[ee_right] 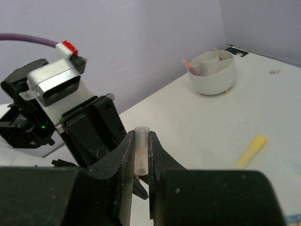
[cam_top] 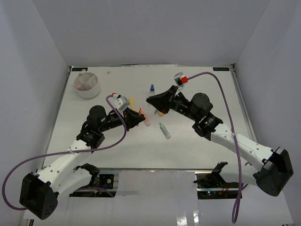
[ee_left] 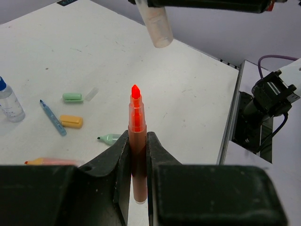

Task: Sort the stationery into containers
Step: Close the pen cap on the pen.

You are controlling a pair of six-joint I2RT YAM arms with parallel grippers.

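Observation:
My left gripper (ee_left: pixel 137 136) is shut on an uncapped orange marker (ee_left: pixel 136 122), whose bright tip points away from the wrist. My right gripper (ee_right: pixel 140 136) is shut on a clear marker cap (ee_right: pixel 141 150). In the left wrist view the cap (ee_left: pixel 157 23) hangs above and beyond the marker tip, apart from it. From above, both grippers meet over the table's middle, left gripper (cam_top: pixel 140 117) just below right gripper (cam_top: pixel 150 100). The white divided container (cam_top: pixel 88 84) stands at the far left; a pink pen sticks out of the container (ee_right: pixel 212 73).
Loose on the table lie a blue-capped bottle (cam_top: pixel 151 88), a yellow marker (cam_top: pixel 132 101), a teal marker (cam_top: pixel 164 131), a blue pen (ee_left: pixel 52 117), a green block (ee_left: pixel 73 97) and a yellow block (ee_left: pixel 71 121). White walls ring the table.

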